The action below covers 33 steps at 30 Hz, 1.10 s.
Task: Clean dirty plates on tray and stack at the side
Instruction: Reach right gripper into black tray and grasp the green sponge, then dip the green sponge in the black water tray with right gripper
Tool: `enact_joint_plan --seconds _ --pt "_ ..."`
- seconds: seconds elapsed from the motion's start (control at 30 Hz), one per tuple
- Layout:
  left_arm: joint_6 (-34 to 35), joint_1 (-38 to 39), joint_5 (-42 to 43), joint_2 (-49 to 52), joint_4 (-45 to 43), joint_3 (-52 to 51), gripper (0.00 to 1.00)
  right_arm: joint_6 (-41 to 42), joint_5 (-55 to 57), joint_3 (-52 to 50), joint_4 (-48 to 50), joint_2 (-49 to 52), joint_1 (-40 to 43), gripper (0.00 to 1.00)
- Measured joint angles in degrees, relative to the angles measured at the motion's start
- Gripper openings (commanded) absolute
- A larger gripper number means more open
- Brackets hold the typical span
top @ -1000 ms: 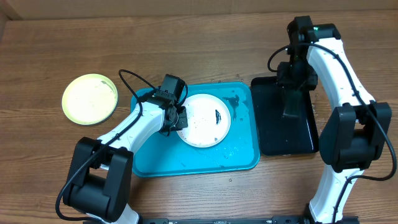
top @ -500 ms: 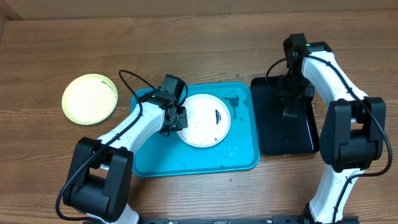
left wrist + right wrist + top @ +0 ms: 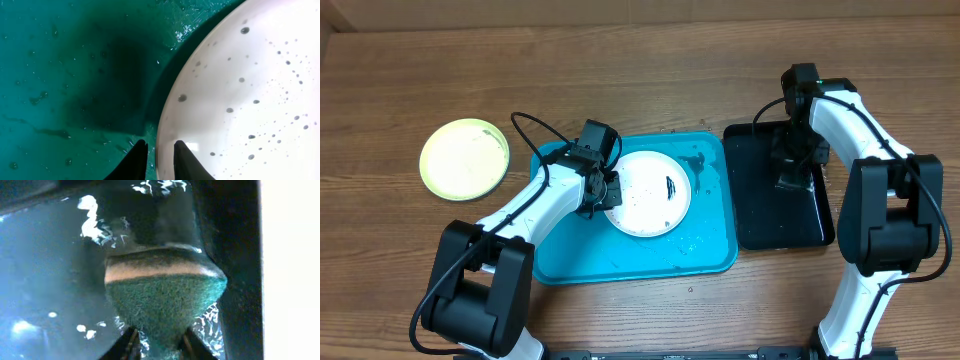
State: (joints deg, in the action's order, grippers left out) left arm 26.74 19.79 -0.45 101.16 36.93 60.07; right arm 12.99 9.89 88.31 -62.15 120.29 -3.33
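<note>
Your left hand (image 3: 159, 161) is nearly closed, pinching the rim of the white plate (image 3: 650, 195), which lies on the turquoise tray (image 3: 620, 255). Your right hand (image 3: 161, 347) is clamped on the green sponge (image 3: 165, 295) over the black tray (image 3: 765, 220). Lift the sponge clear, carry it across and press it flat on the dark smear (image 3: 672, 185), steadying the plate with your left pinch. The yellow-green plate (image 3: 465, 158) sits apart on the desk (image 3: 620, 70). No writing is readable.
</note>
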Motion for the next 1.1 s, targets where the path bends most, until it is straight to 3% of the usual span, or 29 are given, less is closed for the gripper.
enact_joint_plan --seconds 0.27,0.43,0.93,1.1 --pt "0.00 0.00 0.00 0.00 0.00 0.00 0.21 0.28 -5.03 0.00 -0.33 0.00 -0.66 0.04" --pt "0.00 0.00 0.00 0.00 0.02 0.00 0.23 -2.45 -11.30 0.00 -0.59 0.00 -1.46 0.27" --pt "0.00 0.00 0.00 0.00 0.02 0.00 0.23 -5.60 -15.63 1.55 -4.13 0.00 -1.20 0.44" --pt "0.00 0.00 0.00 0.00 0.02 0.00 0.23 -5.42 -15.78 2.60 -4.57 0.00 -1.18 0.59"
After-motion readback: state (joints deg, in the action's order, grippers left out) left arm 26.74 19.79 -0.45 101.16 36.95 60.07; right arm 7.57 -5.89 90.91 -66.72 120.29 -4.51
